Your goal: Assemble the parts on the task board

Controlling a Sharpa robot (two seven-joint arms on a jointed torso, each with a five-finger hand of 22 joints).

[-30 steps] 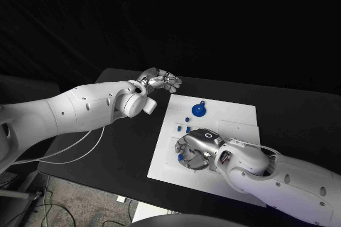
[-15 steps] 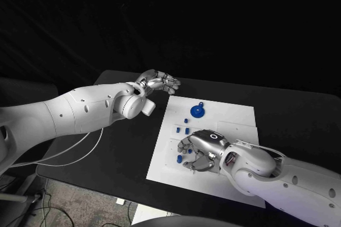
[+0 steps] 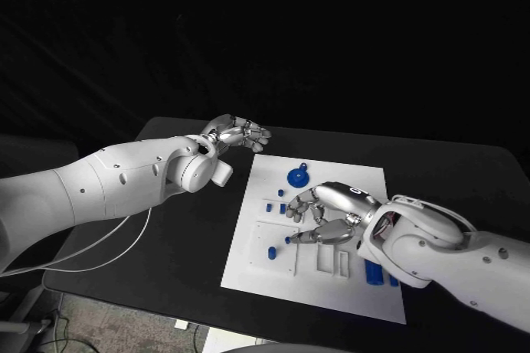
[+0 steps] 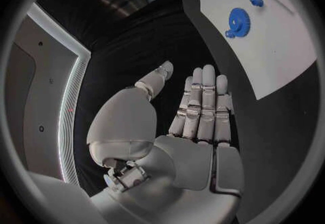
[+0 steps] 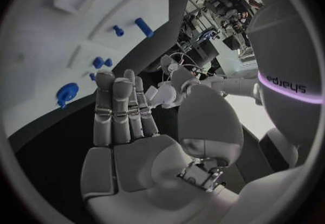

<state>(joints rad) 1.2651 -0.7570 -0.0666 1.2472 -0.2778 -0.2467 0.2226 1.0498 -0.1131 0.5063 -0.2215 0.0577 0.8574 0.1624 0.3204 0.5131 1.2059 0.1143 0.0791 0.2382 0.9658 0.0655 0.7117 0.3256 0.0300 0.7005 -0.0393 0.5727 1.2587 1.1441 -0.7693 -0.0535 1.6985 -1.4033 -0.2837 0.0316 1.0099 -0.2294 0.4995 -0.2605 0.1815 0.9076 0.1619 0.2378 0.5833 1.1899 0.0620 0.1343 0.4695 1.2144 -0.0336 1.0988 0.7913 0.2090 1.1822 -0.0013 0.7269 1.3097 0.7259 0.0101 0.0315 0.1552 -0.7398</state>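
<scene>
Task board point(image 3: 332, 280) — a white plate — is seen lying in the middle of a black desk point(image 3: 188, 238), with small blue parts scattered over it. A blue gear point(image 3: 298, 176) lies flat near the board's far edge; short blue pegs point(image 3: 275, 208) stand just nearer than it, one more peg point(image 3: 272, 253) sits near the board's left edge, and a longer blue piece point(image 3: 374, 272) lies close beside the right forearm.

The right hand point(image 3: 322, 213) is held above the middle of the board, fingers point(image 3: 296, 209) curled loosely and apart; nothing is seen between them in the wrist view, so it is judged empty — probably drawing up and away after leaving a peg on the board. The left hand point(image 3: 235, 131) is held off the board, over the desk beyond its far left corner, fingers straight and together, palm bare, holding nothing. It is likely parked there to leave the board free.

Part of the board's middle is hidden under the right hand, so any parts beneath it cannot be told. Shallow recesses point(image 3: 320, 259) in the board are plain to see, and their rectangular shapes are clear. Part of the board's right edge is covered by the right arm.
</scene>
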